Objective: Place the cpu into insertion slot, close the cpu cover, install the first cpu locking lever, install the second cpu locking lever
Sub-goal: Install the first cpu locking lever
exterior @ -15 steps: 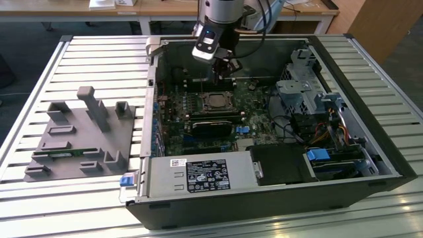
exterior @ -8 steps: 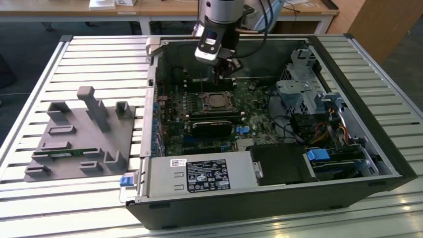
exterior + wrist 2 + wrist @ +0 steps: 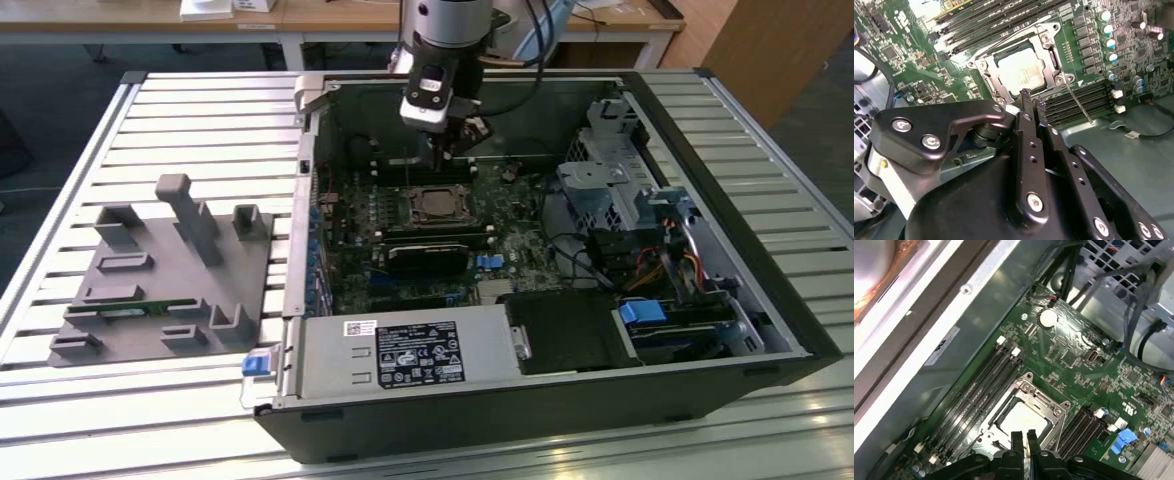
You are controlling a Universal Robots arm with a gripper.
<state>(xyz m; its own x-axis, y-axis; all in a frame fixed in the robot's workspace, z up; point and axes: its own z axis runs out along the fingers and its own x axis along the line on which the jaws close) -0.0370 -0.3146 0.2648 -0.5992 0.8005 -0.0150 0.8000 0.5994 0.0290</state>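
- Two-fingered tool (image 3: 1033,100) is hovering close over the socket's edge. Its fingers are drawn narrow with a slim gap, gripping nothing, a pose that suits prodding thin hardware, I judge.
- cpu (image 3: 1021,70) is sitting flat inside the insertion slot (image 3: 1050,56), silver top showing.
- cpu cover (image 3: 1046,399) is lying down around the chip, framing it, likely to pin it.
- locking lever (image 3: 1077,102) is sticking out free past the memory slots (image 3: 979,385), seemingly unlatched.
- Beyond, computer case (image 3: 534,410) is lying open on the table (image 3: 200,110), giving access from above.
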